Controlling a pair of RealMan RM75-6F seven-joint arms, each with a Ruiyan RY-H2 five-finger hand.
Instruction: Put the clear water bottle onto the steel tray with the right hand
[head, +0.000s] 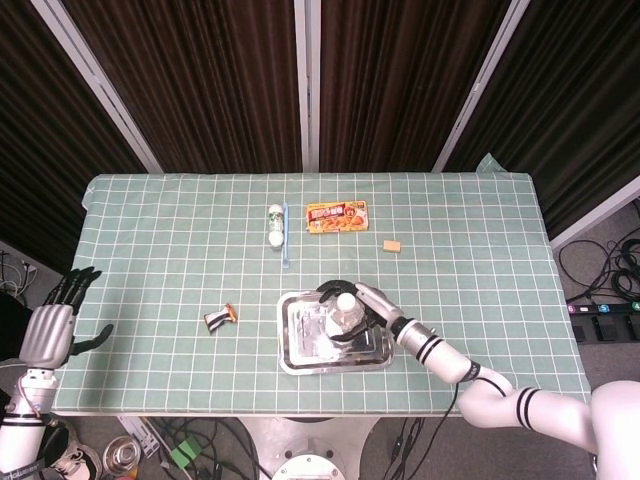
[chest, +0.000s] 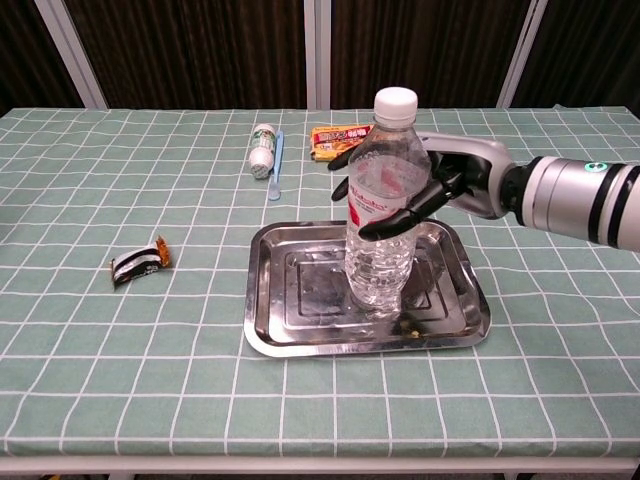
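The clear water bottle (chest: 380, 230) with a white cap stands upright on the steel tray (chest: 300, 340), just right of the tray's middle. My right hand (chest: 455, 180) reaches in from the right and has opened around the bottle at its label, thumb across the front and fingers curled behind. From the head view the bottle (head: 346, 305) shows cap-up inside the tray (head: 290, 350), with the right hand (head: 380, 312) open around it. My left hand (head: 50, 325) hovers off the table's left edge, fingers spread and empty.
Behind the tray lie an orange snack box (chest: 335, 142), a small white bottle (chest: 263, 147) and a blue toothbrush (chest: 275, 165). A tan block (head: 392, 245) sits at the back right. A crumpled wrapper (chest: 140, 262) lies left of the tray.
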